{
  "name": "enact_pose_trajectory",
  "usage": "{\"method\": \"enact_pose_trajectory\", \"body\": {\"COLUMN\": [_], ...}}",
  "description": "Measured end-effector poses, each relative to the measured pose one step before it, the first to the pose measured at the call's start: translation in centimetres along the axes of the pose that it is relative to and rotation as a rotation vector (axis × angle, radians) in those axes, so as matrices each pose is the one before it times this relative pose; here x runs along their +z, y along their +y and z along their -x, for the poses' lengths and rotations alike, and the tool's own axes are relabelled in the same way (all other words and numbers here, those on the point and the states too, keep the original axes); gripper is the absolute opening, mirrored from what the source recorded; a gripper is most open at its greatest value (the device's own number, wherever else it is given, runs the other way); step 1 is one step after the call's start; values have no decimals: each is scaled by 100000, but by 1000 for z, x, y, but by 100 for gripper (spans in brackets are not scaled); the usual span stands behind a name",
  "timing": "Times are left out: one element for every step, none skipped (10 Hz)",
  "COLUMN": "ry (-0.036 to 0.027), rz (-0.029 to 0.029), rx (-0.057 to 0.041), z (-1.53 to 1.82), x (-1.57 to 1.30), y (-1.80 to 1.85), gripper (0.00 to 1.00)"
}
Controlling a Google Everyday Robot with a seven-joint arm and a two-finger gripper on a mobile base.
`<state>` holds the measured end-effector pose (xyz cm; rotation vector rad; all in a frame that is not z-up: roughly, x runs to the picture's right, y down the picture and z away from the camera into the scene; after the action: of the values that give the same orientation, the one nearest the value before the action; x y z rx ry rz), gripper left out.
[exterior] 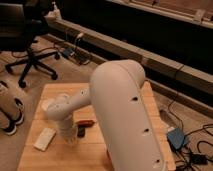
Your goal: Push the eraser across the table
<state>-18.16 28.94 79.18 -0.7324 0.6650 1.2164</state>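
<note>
Eraser (pixel 81 131): small black block lying on the desk (pixel 57 159), just beside the tool (pixel 70 136) on its camera-right side. We can't tell whether the two touch or there's a thin gap.

Tool: down at the desk surface in the near-left part of the desk, pointing downward. Fingers pressed together, narrow. We see nothing held between them.

Reddish-brown elongated object (pixel 86 122): just past the eraser, on the side of the tool away from the camera and slightly right. It sits close to the eraser; contact unclear.

White flat pad (pixel 44 138): on the opposite side of the tool from the eraser, camera-left. Near the tool but apart from it, lying at an angle to the desk edge.

Arm: the big white link (pixel 125 115) sits above and right of the tool and hides most of the desk's right half from us. A thinner forearm (pixel 65 105) comes off it to the left and bends down to the tool.

Off the desk, all well apart from the tool:
- black office chair (pixel 25 45) on the floor, far left
- a person's feet in dark shoes (pixel 12 112), left of the desk
- blue box (pixel 177 139) and cables (pixel 197 155) on the floor to the right
- long ledge (pixel 115 50) along the dark wall behind
</note>
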Motion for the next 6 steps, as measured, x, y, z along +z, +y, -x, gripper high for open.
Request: {"method": "enact_pose_trajectory", "body": {"ry": [-1911,-729,-85,334,-343,-747], "rz": [-848,-1233,-974,-839,-545,-574], "rx": [527,-199,-474,-324,-34,-78], "z": [405,26,-13,5,268,428], "x": [-240,-28,79,170,-2,-123], "y": [-478,-254,-91,-23,-193,-282], "gripper": [0,0,0,0,0,0]}}
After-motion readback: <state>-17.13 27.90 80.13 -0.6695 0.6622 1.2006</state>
